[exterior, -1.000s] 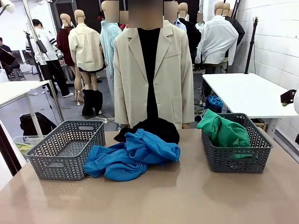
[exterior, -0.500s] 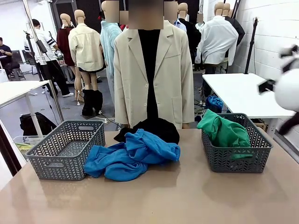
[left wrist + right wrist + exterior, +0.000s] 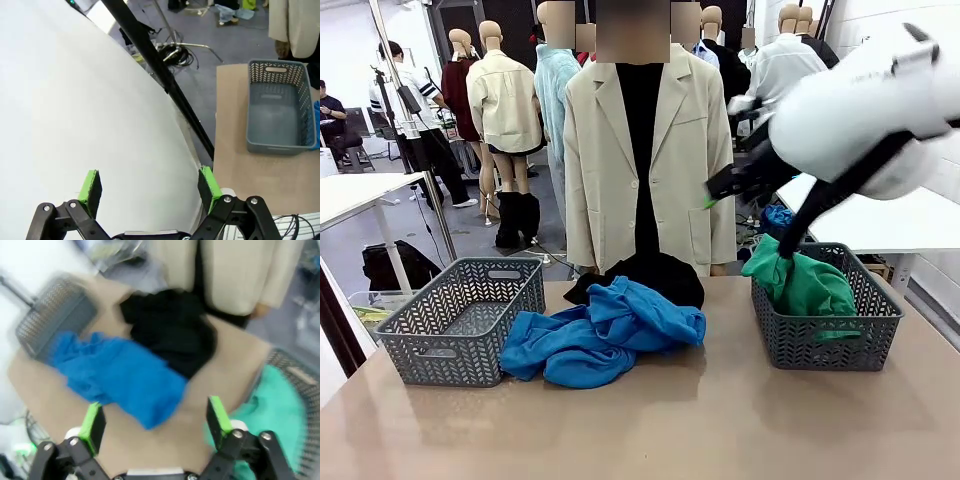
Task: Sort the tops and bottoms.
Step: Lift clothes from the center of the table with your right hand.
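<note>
The bright blue tops (image 3: 600, 335) lie in one crumpled heap at the table's middle. They show blurred under my right wrist as the blue tops (image 3: 120, 375). Just behind them, at the far edge, sits the black bottom (image 3: 655, 275), the same black bottom (image 3: 172, 330). The green bottom (image 3: 805, 285) fills the right grey basket (image 3: 820, 345) and spills over its rim; the green bottom (image 3: 280, 410) is blurred. My right gripper (image 3: 720, 190) hangs high over the table, right of centre, open and holding nothing (image 3: 155, 422). My left gripper (image 3: 150, 185) is open against a white surface.
The left grey basket (image 3: 460, 320) stands empty near the table's left edge; from the left wrist the left grey basket (image 3: 280, 117) lies at the far right. A person in a beige jacket (image 3: 650, 150) stands at the far side. A white table (image 3: 850, 200) stands behind on the right.
My right arm has swung in from the right edge to high above the table, towards the middle. The garments and baskets have not moved.
</note>
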`<action>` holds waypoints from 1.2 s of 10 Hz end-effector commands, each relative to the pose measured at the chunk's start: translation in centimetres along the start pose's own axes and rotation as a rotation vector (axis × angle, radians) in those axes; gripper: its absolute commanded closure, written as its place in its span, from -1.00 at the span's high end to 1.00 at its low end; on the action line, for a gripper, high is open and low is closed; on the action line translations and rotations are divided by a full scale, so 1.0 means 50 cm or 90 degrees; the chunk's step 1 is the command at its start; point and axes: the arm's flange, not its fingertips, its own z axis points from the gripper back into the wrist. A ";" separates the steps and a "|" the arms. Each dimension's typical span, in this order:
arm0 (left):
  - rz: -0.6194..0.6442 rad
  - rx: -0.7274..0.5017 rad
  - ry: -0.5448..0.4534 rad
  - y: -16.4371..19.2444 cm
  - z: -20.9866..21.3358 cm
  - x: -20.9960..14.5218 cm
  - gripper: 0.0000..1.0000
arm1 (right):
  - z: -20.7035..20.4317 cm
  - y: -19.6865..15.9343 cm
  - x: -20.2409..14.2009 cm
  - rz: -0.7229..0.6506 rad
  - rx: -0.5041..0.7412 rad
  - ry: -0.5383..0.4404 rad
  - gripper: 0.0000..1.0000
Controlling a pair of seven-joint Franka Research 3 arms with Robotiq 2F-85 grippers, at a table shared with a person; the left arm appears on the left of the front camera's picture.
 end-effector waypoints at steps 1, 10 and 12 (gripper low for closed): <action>-0.037 -0.006 0.006 -0.025 -0.025 0.017 1.00 | -0.056 -0.031 0.027 0.069 0.119 0.150 1.00; -0.037 -0.006 0.006 -0.025 -0.025 0.017 1.00 | -0.272 0.127 -0.143 0.307 0.138 0.333 1.00; -0.037 -0.006 0.006 -0.025 -0.025 0.017 1.00 | -0.272 0.127 -0.143 0.307 0.138 0.333 1.00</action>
